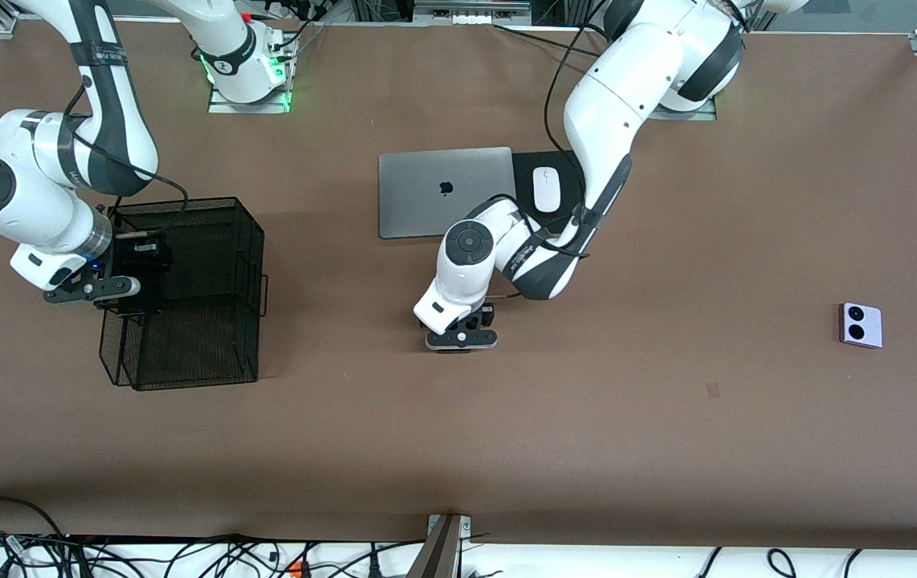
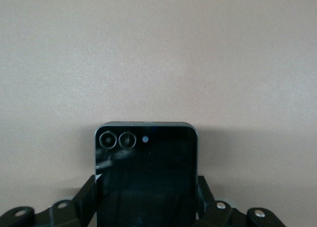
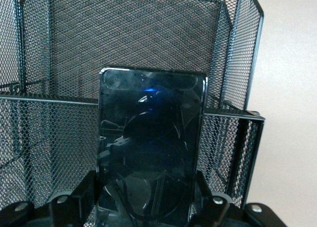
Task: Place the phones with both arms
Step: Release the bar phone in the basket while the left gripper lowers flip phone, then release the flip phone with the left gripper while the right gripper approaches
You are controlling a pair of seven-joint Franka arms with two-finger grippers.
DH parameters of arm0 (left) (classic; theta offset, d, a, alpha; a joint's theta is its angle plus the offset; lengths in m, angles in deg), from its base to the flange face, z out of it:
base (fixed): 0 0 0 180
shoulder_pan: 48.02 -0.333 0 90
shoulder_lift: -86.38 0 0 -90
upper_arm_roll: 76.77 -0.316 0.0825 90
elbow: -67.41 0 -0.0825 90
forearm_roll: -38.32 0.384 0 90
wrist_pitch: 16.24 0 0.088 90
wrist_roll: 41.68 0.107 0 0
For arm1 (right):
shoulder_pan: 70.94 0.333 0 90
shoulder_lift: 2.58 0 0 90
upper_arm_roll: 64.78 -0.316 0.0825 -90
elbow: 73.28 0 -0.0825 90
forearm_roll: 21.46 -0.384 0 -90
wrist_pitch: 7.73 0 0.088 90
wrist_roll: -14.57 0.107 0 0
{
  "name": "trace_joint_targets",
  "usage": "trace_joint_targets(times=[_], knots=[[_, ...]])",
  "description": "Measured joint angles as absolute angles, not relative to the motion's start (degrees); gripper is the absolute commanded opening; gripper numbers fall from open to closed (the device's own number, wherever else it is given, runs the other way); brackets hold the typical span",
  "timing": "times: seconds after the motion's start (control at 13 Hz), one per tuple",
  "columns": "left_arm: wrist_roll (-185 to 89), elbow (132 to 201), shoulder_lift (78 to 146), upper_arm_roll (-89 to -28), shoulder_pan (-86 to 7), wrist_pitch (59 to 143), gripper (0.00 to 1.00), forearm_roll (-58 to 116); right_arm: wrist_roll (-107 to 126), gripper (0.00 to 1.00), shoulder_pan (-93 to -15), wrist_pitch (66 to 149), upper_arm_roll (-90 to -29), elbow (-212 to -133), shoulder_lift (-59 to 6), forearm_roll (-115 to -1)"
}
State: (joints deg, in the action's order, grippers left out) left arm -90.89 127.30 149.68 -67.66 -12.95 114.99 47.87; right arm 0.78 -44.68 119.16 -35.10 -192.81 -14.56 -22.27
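My left gripper point(image 1: 462, 337) is down at the table's middle, nearer to the front camera than the laptop. It is opening around the small dark squarish phone point(image 2: 146, 167), whose two lens rings point away from my left gripper point(image 2: 147, 181); a finger point(image 2: 88, 192) lies against each side. My right gripper point(image 1: 125, 287) hangs over the black mesh basket point(image 1: 209, 321), shut on the long black phone point(image 3: 151, 138) by its sides. The lavender-white phone point(image 1: 861, 324) lies flat toward the left arm's end of the table.
A closed grey laptop point(image 1: 446, 191) lies at the table's middle, with a white mouse point(image 1: 546, 189) on a black pad beside it. The mesh basket's walls point(image 3: 148, 33) stand around the held black phone. Cables run along the table's front edge.
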Motion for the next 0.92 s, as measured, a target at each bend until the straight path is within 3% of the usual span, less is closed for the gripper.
trace_joint_targets(times=[0.23, 0.46, 0.92], knots=[[-90.90, 126.62, 149.82, -67.81, -13.05, 115.14, 1.00, 47.87, 0.78, 0.99, -44.68, 119.20, -35.09, -192.75, -14.74, -24.12], [-90.69, 124.91, 149.32, -67.78, -13.57, 109.99, 1.00, 47.87, 0.78, 1.00, -44.68, 119.20, -35.09, -192.19, -14.74, -24.21], [-78.03, 123.04, 139.71, -67.60, -22.28, 90.36, 1.00, 47.13, 1.06, 0.99, -43.40, 114.00, -35.53, -184.21, -14.69, -27.32]])
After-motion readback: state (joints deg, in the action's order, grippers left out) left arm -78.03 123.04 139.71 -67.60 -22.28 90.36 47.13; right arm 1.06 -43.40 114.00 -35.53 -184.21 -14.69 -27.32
